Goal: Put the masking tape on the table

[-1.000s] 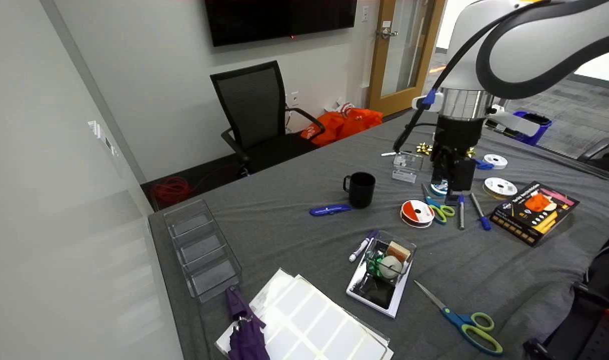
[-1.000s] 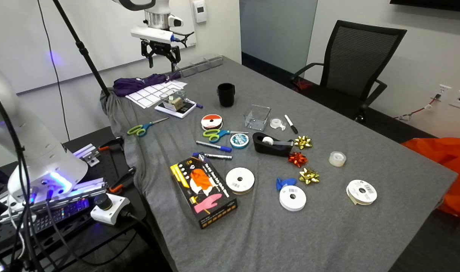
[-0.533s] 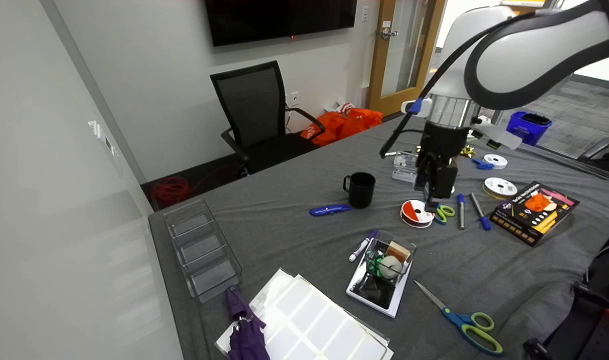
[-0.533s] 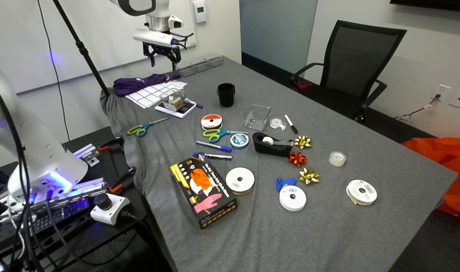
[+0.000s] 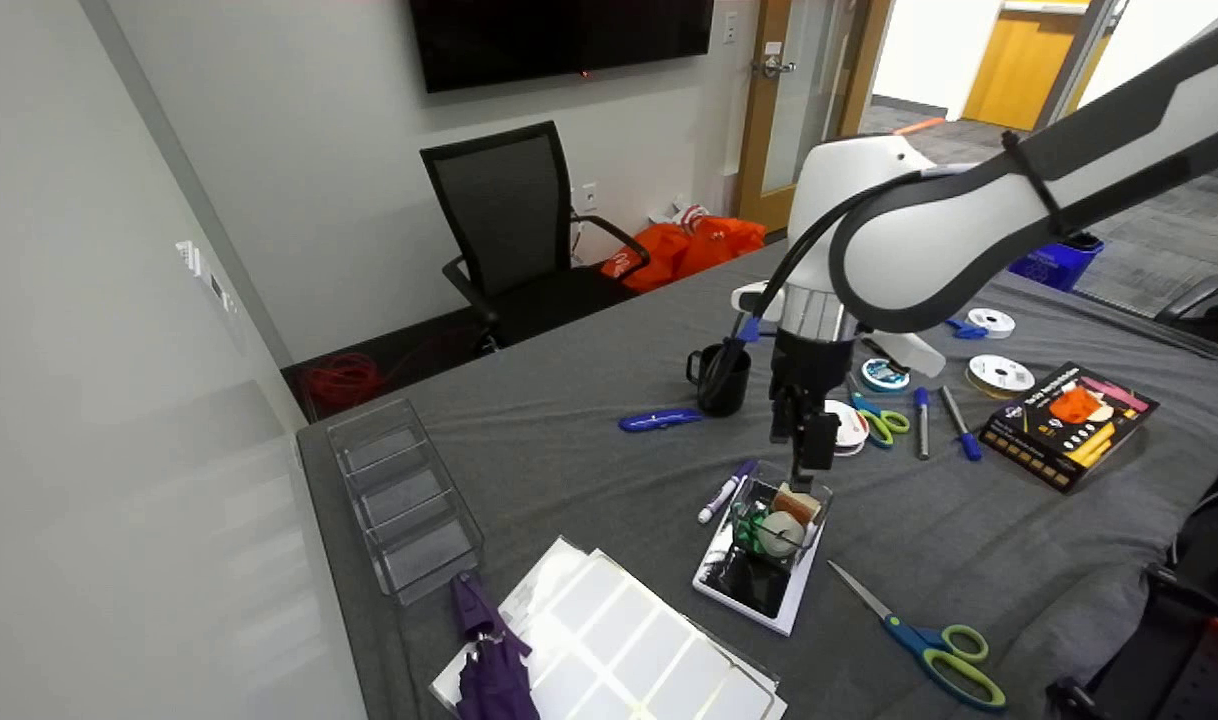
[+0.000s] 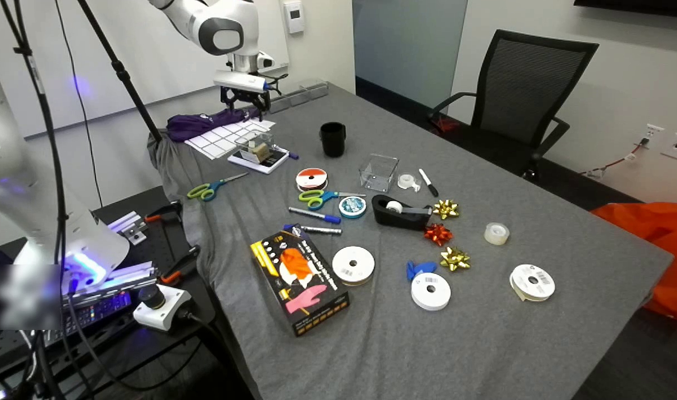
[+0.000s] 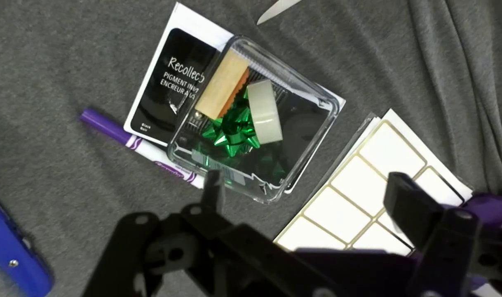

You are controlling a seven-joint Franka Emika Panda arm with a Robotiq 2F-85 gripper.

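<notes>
A wall screen (image 5: pixel 564 40), a whiteboard (image 6: pixel 160 61) and a mesh armchair (image 5: pixel 514 220) are marking this as an office meeting room

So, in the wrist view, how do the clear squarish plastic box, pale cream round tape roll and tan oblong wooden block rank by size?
Largest: plastic box, by far.
Then: tape roll and wooden block, too alike to rank.

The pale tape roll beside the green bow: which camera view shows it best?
The wrist view: the pale tape roll looks largest, nothing covering it. In an exterior view, the roll shows its round face, smaller. In an exterior view where the wooden block seems to hide it, I cannot surely identify it.
</notes>
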